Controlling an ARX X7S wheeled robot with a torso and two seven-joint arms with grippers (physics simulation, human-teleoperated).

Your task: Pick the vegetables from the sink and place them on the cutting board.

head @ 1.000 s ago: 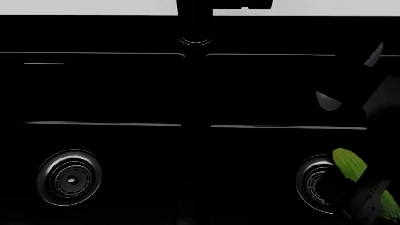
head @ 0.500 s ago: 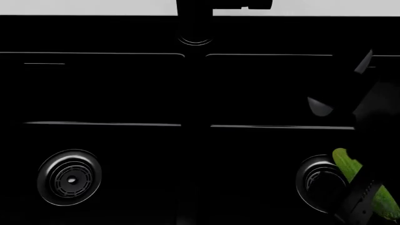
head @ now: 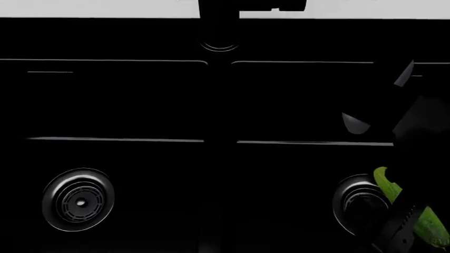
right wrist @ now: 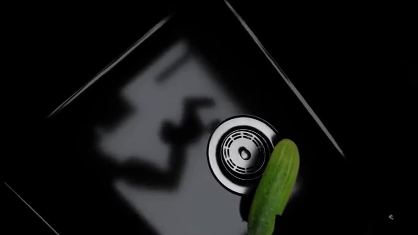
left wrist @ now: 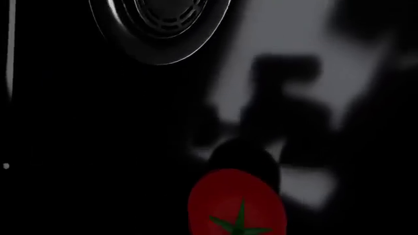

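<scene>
Here is the black double-basin sink from the head view, its divider running straight down the middle and a ringed metal drain on each side: the left drain sits bare in its basin, the right drain is partly covered. Over that right drain, the cucumber shows bright green, lying at a slant low in the right basin, with a dark arm part crossing in front of it, so only its two ends are visible. The right wrist view gives a cleaner look: the cucumber lies across the rim of the drain, one rounded end up beside the drain's ring, the other end running out of frame. The right end effector itself is lost against the black, and I cannot tell whether it is released or clenched. Over to the left wrist view: the tomato sits glossy red with its green star stem facing the camera, on the dark basin floor, well apart from the drain seen at the frame's edge. A blurred dark shadow falls across the grey floor beside it. The left end effector does not show clearly here either, so I cannot tell its state.
</scene>
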